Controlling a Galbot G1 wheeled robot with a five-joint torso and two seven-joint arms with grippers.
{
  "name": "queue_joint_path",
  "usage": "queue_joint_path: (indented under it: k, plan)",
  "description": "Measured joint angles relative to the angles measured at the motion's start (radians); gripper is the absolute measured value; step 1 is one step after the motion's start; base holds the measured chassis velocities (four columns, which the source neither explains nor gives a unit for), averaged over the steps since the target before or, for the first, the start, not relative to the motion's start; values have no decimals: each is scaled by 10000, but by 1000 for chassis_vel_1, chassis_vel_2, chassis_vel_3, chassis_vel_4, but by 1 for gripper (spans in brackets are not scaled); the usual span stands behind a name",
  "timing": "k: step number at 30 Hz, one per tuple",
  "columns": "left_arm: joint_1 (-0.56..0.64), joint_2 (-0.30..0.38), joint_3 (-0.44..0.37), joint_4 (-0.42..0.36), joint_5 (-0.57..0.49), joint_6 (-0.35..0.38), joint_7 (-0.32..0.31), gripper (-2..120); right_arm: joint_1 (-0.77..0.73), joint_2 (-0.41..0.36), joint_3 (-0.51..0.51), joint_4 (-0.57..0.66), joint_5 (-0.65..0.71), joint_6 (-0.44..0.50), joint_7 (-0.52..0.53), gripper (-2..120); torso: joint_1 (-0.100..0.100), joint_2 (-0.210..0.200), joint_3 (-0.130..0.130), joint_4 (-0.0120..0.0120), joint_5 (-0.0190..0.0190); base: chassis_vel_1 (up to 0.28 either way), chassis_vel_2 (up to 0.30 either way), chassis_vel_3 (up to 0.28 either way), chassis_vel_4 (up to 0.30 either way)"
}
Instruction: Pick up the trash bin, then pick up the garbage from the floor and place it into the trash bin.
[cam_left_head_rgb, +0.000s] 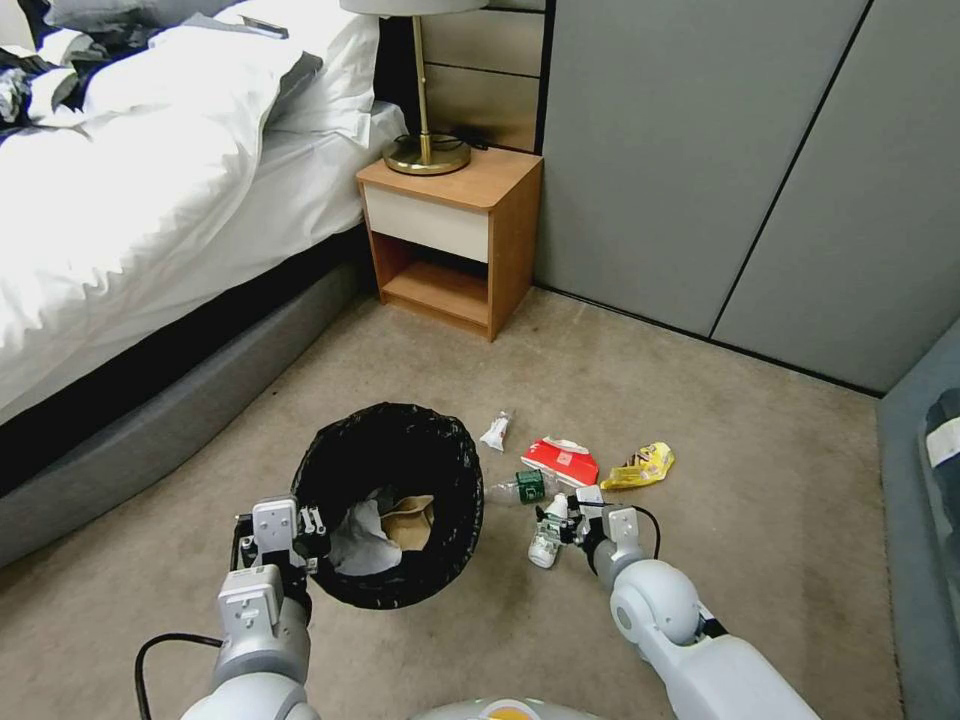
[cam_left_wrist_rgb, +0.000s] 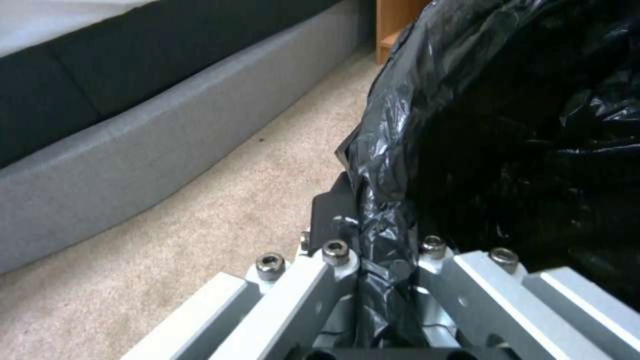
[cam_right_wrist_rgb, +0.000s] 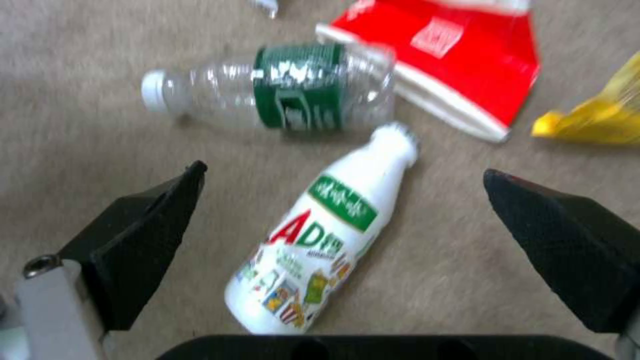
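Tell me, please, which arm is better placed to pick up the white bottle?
Right: its open claw sits directly over the white bottle, while the left claw is shut on the trash bin rim.

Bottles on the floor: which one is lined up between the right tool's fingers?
The white bottle, lying between the open right tool. The clear bottle with the green label lies farther off, beside the red packet.
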Motion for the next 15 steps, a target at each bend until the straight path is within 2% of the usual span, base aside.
queue_joint_path:
  k: [15]
  plan:
    - [96,16,6,-32,28,25,2,1,372,608,112,-1405,-324,158,-567,100,0,0,-1,1,0,0,0,0,0]
